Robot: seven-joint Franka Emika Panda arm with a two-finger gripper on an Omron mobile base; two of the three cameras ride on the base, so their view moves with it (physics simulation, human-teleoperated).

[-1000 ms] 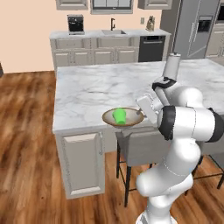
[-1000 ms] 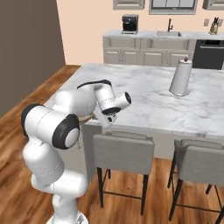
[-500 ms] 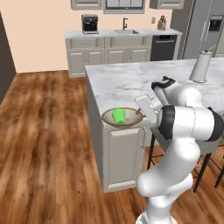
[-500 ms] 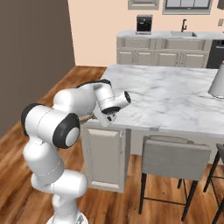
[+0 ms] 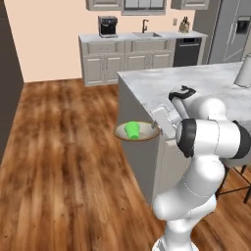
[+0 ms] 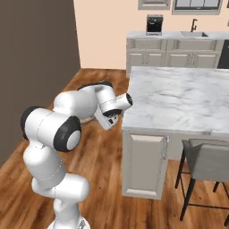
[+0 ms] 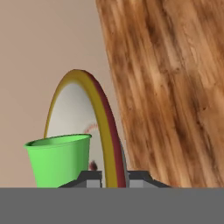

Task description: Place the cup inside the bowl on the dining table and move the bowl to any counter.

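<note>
My gripper (image 5: 157, 126) is shut on the rim of the brown-rimmed bowl (image 5: 138, 132), holding it level in the air above the wooden floor, just off the left edge of the dining table (image 5: 196, 81). The green cup (image 5: 131, 130) sits inside the bowl. In the hand view the fingertips of the gripper (image 7: 113, 177) clamp the bowl's rim (image 7: 106, 127), with the cup (image 7: 59, 159) to its left. From the right base view the hand (image 6: 109, 117) hangs beside the corner of the dining table (image 6: 179, 94). The counter (image 5: 142, 37) runs along the back wall.
A coffee machine (image 5: 108, 25) and a black faucet (image 5: 145, 24) stand on the counter, with a dark dishwasher (image 5: 187, 51) and a fridge (image 5: 230, 29) to its right. A paper-towel roll (image 5: 243, 71) stands on the table. A grey chair (image 6: 208, 163) is tucked under it. Open wooden floor (image 5: 63, 147) lies to the left.
The whole picture has shifted: the base has driven, and the table has slid to the right in both views. The bowl with the cup stays in the grip, now past the table's edge.
</note>
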